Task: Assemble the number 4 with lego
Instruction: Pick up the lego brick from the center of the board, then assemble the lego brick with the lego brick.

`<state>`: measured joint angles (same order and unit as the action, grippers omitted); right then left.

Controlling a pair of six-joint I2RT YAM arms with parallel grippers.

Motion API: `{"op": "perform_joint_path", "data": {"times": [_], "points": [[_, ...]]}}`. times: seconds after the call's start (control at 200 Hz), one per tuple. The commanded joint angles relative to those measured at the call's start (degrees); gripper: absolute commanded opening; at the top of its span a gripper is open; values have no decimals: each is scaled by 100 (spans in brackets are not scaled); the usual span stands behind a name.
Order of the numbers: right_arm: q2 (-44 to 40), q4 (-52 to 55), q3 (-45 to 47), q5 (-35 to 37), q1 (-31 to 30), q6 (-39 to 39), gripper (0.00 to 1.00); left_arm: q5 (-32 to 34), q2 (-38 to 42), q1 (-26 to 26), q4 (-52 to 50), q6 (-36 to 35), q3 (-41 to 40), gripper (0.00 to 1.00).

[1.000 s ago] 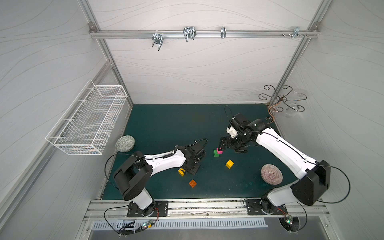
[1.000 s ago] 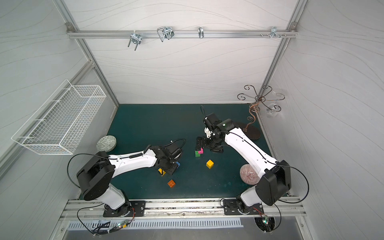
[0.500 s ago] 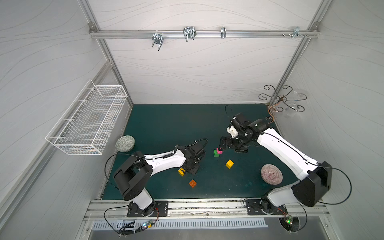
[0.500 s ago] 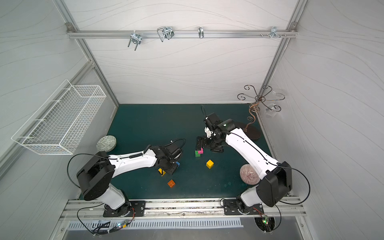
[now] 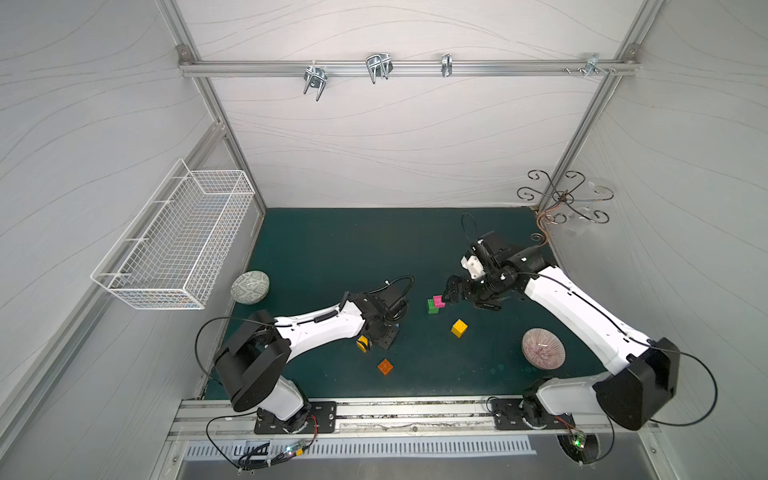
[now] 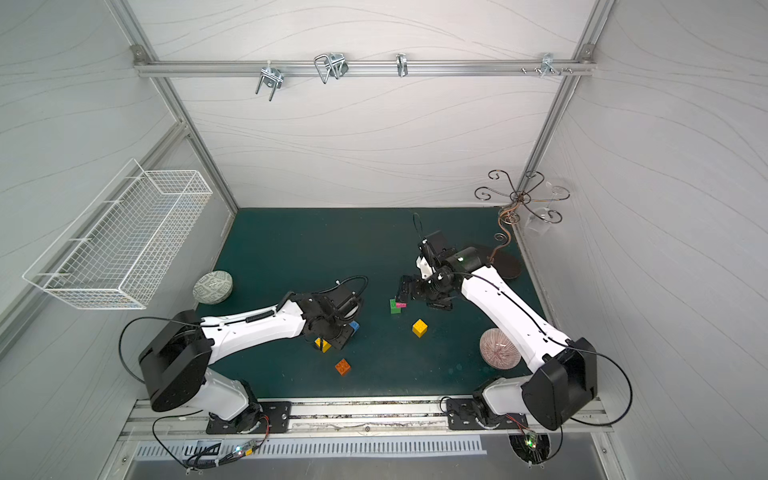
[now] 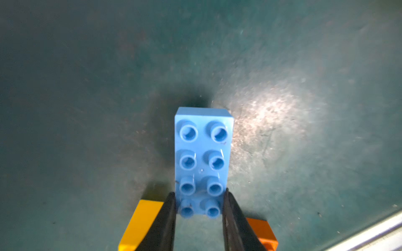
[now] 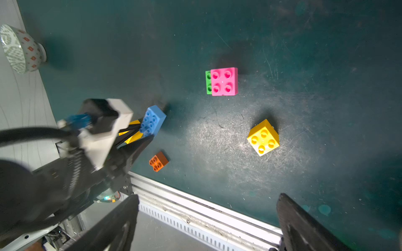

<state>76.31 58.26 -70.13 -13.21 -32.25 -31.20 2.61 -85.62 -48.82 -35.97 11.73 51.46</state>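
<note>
My left gripper (image 7: 199, 208) is shut on the near end of the long blue brick (image 7: 203, 156), studs facing the camera, and the brick casts a shadow on the green mat. In both top views the left gripper (image 5: 384, 334) stands over a yellow brick (image 5: 362, 343), with blue (image 6: 353, 325) showing beside it in the top right view. An orange brick (image 5: 385, 366) lies just in front. A pink brick (image 8: 224, 81) sits on a green one (image 8: 208, 82) mid-mat. My right gripper (image 5: 451, 291) hangs open right beside that pair, holding nothing. A second yellow brick (image 8: 263, 137) lies loose nearby.
A grey-green patterned bowl (image 5: 249, 286) sits at the mat's left edge and a pink ribbed bowl (image 5: 543, 348) by the right arm. A wire basket (image 5: 174, 245) hangs on the left wall. A scrolled metal stand (image 5: 563, 199) fills the back right corner. An aluminium rail (image 5: 374, 415) borders the front.
The left jaws have drawn in slightly onto the blue brick. Both arms and the loose bricks stand about where they were.
</note>
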Motion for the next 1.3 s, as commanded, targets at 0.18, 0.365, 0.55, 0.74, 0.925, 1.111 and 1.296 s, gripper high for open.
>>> {"op": "perform_joint_path", "data": {"times": [0.18,0.365,0.55,0.74,0.925,1.111,1.296], "points": [[-860,-1021,912,-94,66,-725,99,134,-30,-23,-233,-1335,1043,0],[-1523,-1722,1706,142,-267,-1791,99,143,-512,-6,-402,-2084,1599,0],[-1952,-2349,2429,1009,-1065,-2897,95,-170,-761,180,-329,-2703,1904,0],[-2215,-3026,3045,1844,-1738,-3719,91,-665,-798,475,-161,-3428,2004,0],[-2253,-3888,3567,2224,-2082,-4265,90,-990,-1153,654,-325,-3770,2315,0],[-1912,-4618,3809,2394,-2234,-4462,89,-1282,-1342,655,-377,-3909,2412,0],[-1677,-5116,4019,2587,-2242,-4725,86,-1443,-1495,659,-542,-4238,2585,0]]}}
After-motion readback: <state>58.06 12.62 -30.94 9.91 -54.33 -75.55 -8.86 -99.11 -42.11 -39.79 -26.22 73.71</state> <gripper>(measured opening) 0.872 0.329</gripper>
